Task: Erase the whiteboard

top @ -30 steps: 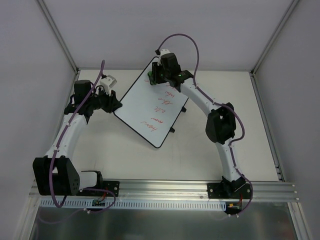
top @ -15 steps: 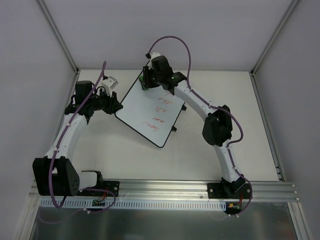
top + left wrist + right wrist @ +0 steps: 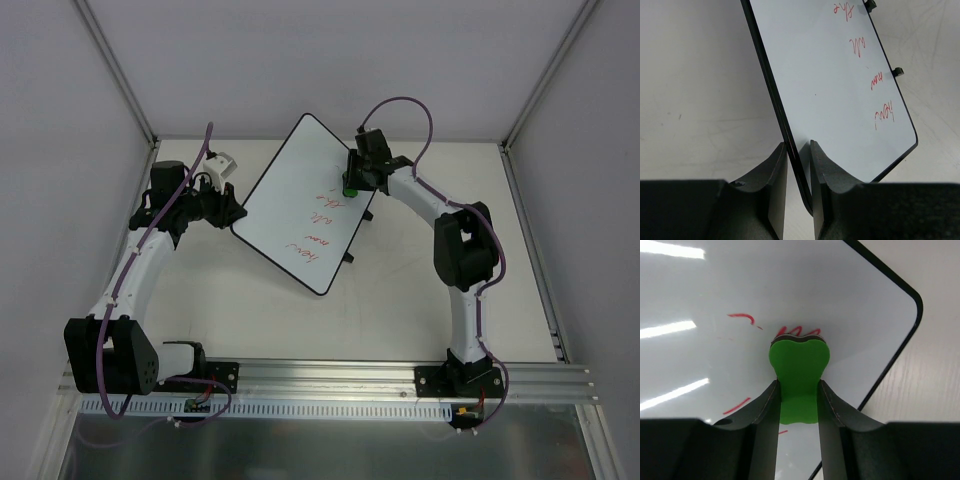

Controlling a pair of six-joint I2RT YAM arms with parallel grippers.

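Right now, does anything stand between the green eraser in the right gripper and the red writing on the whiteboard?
Nothing visible. The right gripper holds the green eraser against the whiteboard, right at the red writing. Only bare board lies between it and the other words.

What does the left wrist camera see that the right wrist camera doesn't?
Only left wrist: the left gripper pinching the edge of the whiteboard, and the board's two black feet. Only right wrist: the right gripper holding a green eraser against the board near a corner. Both: the whiteboard, its red writing and the table.
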